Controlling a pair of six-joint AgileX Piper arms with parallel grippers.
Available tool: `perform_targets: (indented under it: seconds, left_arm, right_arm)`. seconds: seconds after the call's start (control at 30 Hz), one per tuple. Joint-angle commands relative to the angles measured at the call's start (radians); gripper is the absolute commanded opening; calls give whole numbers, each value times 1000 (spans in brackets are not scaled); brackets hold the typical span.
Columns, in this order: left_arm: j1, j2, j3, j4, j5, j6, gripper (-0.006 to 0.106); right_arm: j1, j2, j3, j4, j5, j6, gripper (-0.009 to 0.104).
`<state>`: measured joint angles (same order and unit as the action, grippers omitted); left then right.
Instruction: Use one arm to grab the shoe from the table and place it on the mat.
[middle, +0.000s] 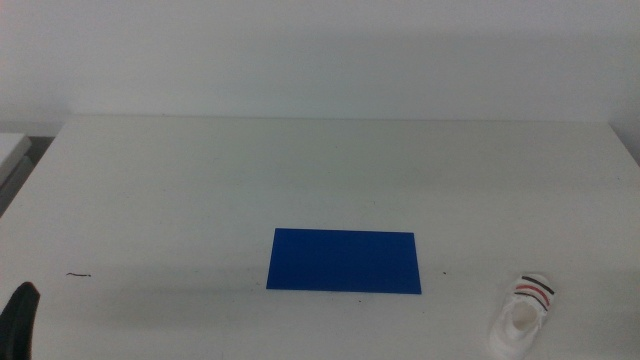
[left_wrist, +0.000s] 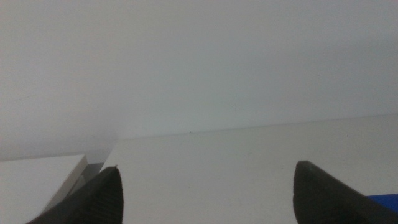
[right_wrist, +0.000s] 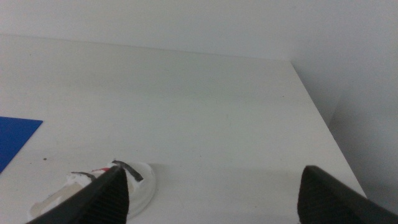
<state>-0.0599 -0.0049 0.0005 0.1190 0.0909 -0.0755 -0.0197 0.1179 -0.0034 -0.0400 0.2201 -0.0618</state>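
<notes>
A plain pale wall stands behind the large white rectangular bench (middle: 330, 170), which carries a few dark specks and a thin dark thread (middle: 79, 274) near its left front.

The small white sneaker with dark, red and dark straps (middle: 520, 315) lies at the bench's right front corner, well apart from the flat deep-blue rectangular mat (middle: 344, 261). In the right wrist view the sneaker (right_wrist: 102, 186) sits just ahead of the right tool (right_wrist: 211, 190), partly hidden behind one of its dark jaws, so it is off the tool's centre line. The jaws are spread wide with nothing between them. The left tool (left_wrist: 205, 190) waits at the bench's left front, showing only as a dark tip (middle: 18, 318) in the middle view, its jaws also spread and empty.

The step in hand looks like the reach for the sneaker, and the right arm is the natural one to use. To do it well, the tool should shift sideways towards the mat side until the sneaker lies midway between the jaws, then descend and close across the narrow width at the strapped middle, not along its length. The sole is light and may skid on the smooth bench, so a slow, square closing seems wise.
</notes>
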Motion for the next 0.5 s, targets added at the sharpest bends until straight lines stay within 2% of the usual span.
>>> perform_targets:
  seconds: [0.0,0.23,0.37,0.47]
  left_arm:
    - [3,5,0,-2,-6,-2,94]
    - [3,5,0,-2,-6,-2,94]
    - [3,5,0,-2,-6,-2,94]
    - [3,5,0,-2,-6,-2,94]
  right_arm:
    - [-1,-2,3,10,-11,-2,93]
    - [-1,-2,3,27,-11,-2,93]
    - [-1,62,-88,66,133,-2,93]
    - [-1,158,-228,65,188,-2,93]
